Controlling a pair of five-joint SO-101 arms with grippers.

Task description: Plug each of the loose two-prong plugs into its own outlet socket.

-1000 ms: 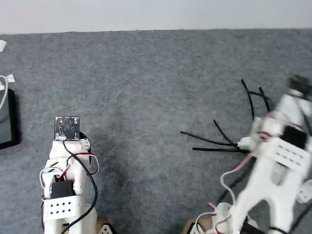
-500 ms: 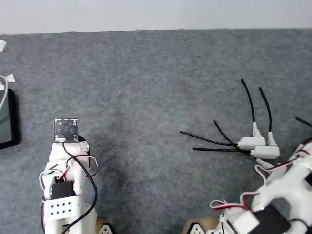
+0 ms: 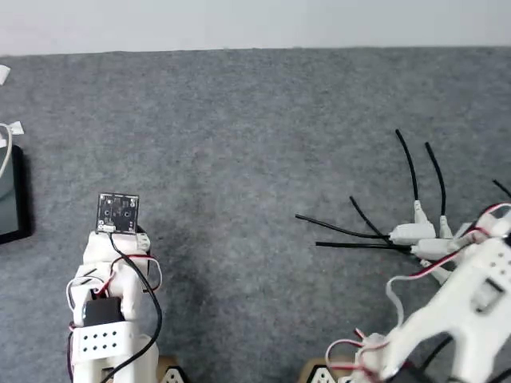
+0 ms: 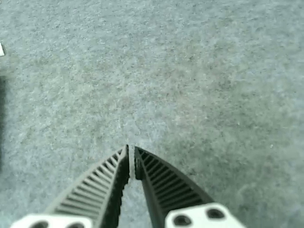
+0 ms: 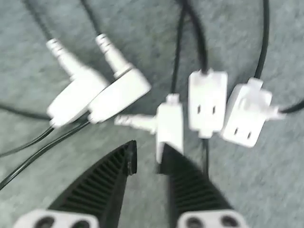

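Observation:
Two white plugs [image 5: 76, 97] [image 5: 118, 95] on black cords lie side by side on the grey carpet. A third plug [image 5: 169, 124] lies with its prongs sideways, next to two white outlet sockets [image 5: 207, 100] [image 5: 246, 117]. My right gripper [image 5: 146, 159] hovers slightly open just short of that third plug, holding nothing. In the high view the plugs [image 3: 415, 233] sit at the right, partly under the right arm [image 3: 467, 299]. My left gripper [image 4: 131, 151] is shut over bare carpet, its arm [image 3: 112, 279] at the lower left.
Black cords [image 3: 411, 167] fan out from the plugs toward the table's far side and middle. A black device [image 3: 12, 195] with a white cable sits at the left edge. A pale wall [image 3: 255, 24] borders the far side of the carpet.
The right arm swung from a raised spot at the right edge, pulled back low, and now leans over the plugs again. The left arm's wrist shifted slightly right.

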